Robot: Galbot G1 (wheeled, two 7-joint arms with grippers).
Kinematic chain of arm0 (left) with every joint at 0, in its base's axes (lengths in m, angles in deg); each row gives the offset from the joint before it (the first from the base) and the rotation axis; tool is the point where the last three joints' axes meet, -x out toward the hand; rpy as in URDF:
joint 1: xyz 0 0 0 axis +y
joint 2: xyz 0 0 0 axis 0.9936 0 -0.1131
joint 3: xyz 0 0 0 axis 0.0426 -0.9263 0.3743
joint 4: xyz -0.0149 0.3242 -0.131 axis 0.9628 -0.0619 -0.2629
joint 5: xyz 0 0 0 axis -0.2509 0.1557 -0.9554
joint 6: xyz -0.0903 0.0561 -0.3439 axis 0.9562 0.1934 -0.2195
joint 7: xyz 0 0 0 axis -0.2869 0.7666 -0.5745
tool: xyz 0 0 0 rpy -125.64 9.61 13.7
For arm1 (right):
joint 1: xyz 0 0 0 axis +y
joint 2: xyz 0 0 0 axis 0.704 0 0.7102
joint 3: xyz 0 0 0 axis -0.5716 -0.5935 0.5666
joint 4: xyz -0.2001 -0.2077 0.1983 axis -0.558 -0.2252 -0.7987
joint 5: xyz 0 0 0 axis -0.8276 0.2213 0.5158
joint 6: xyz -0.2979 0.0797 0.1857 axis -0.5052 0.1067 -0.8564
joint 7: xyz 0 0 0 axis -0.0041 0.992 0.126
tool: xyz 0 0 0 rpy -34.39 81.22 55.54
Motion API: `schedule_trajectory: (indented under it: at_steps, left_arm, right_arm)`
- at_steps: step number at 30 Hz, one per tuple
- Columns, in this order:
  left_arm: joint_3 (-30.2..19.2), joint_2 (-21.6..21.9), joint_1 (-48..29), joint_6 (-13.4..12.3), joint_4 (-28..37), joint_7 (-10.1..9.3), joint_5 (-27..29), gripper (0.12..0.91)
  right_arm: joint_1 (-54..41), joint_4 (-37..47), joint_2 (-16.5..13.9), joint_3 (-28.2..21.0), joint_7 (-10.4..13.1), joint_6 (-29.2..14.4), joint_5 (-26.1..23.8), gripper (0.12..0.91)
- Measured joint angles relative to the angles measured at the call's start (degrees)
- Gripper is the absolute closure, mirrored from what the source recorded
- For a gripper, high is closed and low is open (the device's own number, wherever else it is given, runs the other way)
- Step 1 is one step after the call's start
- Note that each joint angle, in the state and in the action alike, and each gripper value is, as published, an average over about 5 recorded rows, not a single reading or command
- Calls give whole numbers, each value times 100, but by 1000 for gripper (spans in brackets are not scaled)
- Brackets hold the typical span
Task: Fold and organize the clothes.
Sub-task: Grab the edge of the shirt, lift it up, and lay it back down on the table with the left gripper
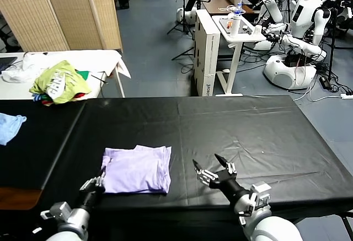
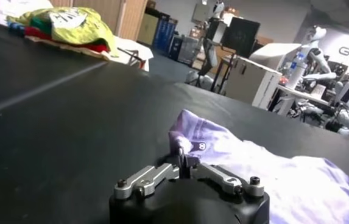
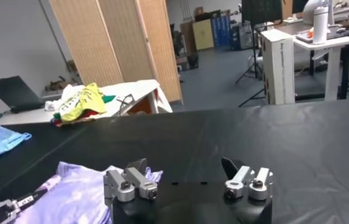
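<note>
**Q:** Where is the garment, and what does it look like?

**A:** A light lavender short-sleeved cotton T-shirt [image 1: 137,169] lies partly folded into a rough rectangle on a black, smooth, slightly glossy table covering [image 1: 242,125], near the table's front edge and left of centre. The cloth is soft and thin, with gentle wrinkles and layered edges.

**Q:** What is the left gripper doing?

**A:** The left gripper [image 1: 95,185], a black body with silver linkages, sits at the middle of the shirt's left edge. In the left wrist view its fingers [image 2: 185,159] are pinched tight on a small bunched tip of lavender fabric. It likely grips there because that gives control for lifting and carrying an edge over in a fold.

**Q:** And the right gripper?

**A:** The right gripper [image 1: 212,170] hovers well above the table just beside the shirt's right edge, apart from it, its dark pointed fingers spread wide and empty. That placement suggests it is lined up to take the opposite edge.

**Q:** What else is around?

**A:** A crumpled lime-green and white garment heap [image 1: 59,82] rests on a white side table [image 1: 110,59] beyond the far left corner, and a small light-blue cloth [image 1: 10,126] lies at the left edge, both well apart from the shirt.
</note>
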Motion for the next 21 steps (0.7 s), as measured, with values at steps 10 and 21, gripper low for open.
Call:
schedule_trajectory:
  at_steps: [10, 21]
  left_arm:
    - [506, 787, 272, -355, -179, 12, 1074, 858]
    - [2080, 2144, 1123, -556, -388, 3, 825, 858]
  right_arm:
    - [-116, 211, 58, -91, 16, -8, -113, 118]
    - [-291, 498, 199, -273, 21, -10, -156, 118]
